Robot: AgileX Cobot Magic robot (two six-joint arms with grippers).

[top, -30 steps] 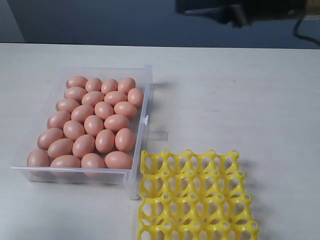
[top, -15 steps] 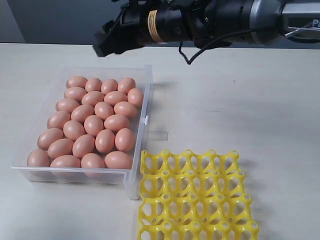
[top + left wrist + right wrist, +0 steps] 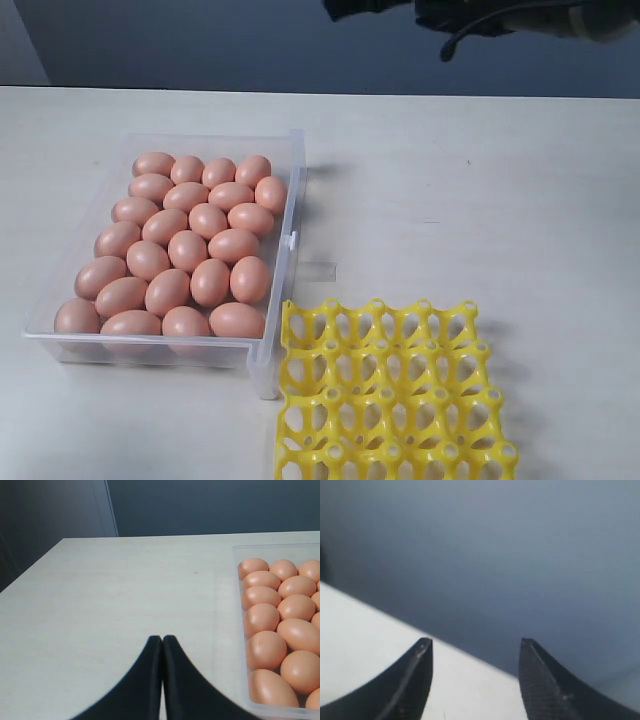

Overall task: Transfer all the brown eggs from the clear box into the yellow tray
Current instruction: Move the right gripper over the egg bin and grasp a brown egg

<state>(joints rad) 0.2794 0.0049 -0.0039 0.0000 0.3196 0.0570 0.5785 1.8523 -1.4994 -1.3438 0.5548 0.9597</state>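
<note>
Several brown eggs fill the clear box on the left of the table; they also show in the left wrist view inside the clear box's near wall. The yellow tray lies at the front right of the box with bare cups. My left gripper is shut on nothing, over bare table beside the box; it does not show in the exterior view. My right gripper is open, high up, facing the table's far edge and the dark wall. Part of its arm shows at the top edge.
The pale table stretches right of the box and behind the tray. A dark wall stands behind the table. A small clear tab sticks out from the box's long side near the tray.
The right arm swung out low over the back of the table half a second ago, reaching toward the box, and has since pulled up and back to the top right edge. Eggs, box and tray are unmoved.
</note>
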